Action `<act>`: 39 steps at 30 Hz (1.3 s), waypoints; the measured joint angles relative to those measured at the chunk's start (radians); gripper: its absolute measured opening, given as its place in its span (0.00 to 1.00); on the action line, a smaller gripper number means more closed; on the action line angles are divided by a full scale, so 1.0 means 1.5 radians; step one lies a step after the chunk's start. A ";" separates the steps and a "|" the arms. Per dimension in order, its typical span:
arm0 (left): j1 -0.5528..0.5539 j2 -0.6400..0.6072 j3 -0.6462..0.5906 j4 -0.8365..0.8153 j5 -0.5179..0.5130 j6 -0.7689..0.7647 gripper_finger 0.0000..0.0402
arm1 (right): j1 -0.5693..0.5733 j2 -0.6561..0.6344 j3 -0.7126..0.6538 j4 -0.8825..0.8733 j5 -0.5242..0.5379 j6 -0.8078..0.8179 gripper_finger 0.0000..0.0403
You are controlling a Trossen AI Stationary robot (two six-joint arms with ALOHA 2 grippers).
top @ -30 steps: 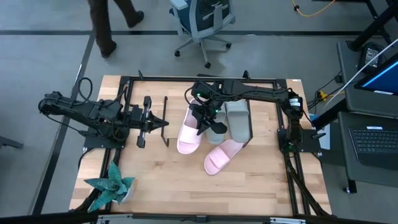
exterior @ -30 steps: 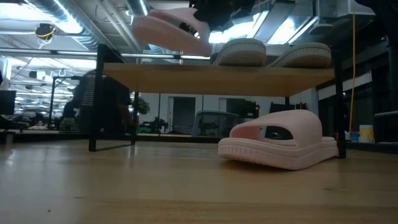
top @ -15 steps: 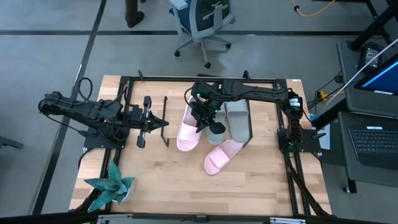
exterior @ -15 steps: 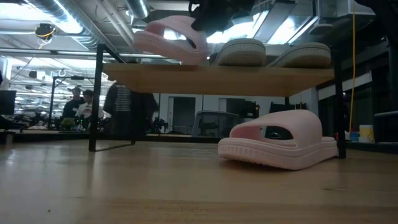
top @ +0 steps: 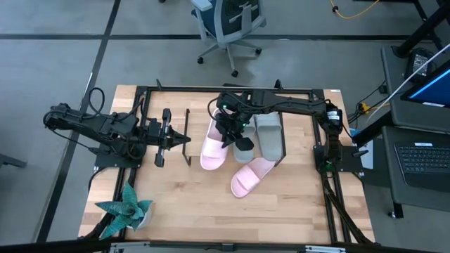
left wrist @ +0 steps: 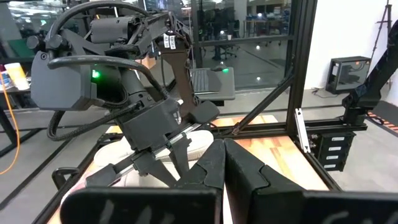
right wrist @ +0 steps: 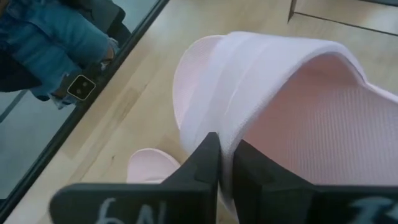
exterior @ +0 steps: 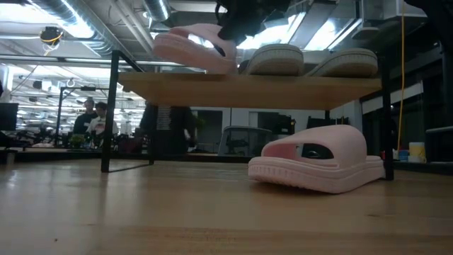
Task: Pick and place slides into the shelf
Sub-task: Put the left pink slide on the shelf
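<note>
My right gripper (top: 228, 131) is shut on a pale pink slide (top: 213, 149), tilted over the left part of the shelf board (exterior: 248, 88). Two grey-green slides (top: 267, 137) (top: 244, 145) rest sole-down on the board to its right. A second pink slide (exterior: 318, 166) lies sole-down on the table in front of the shelf. My left gripper (top: 163, 138) hovers shut left of the shelf and holds nothing. My right gripper pinches the edge of the pink slide's wide strap (right wrist: 208, 121) between its two fingers, which slant down from above. One finger (right wrist: 199, 162) lies on the strap's outside and the other at the opening under it. The slide hangs tilted, its lower end (exterior: 225, 69) at the board's top.
The shelf's thin black end frames (top: 188, 138) (top: 283, 149) stand on either side of the slides. A teal star-shaped plant (top: 126, 211) sits at the table's near left corner. People (exterior: 170, 127) move in the room behind, and bare wood lies in front of the shelf.
My right gripper has turned at the wrist and moved slightly down and across. The pink slide has tipped and sunk a little, so its lower end has come down to the shelf board. The left arm has kept still.
</note>
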 joint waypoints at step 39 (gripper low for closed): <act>0.000 0.000 0.000 0.000 0.000 0.000 0.00 | -0.001 0.000 0.039 -0.002 0.004 0.085 0.42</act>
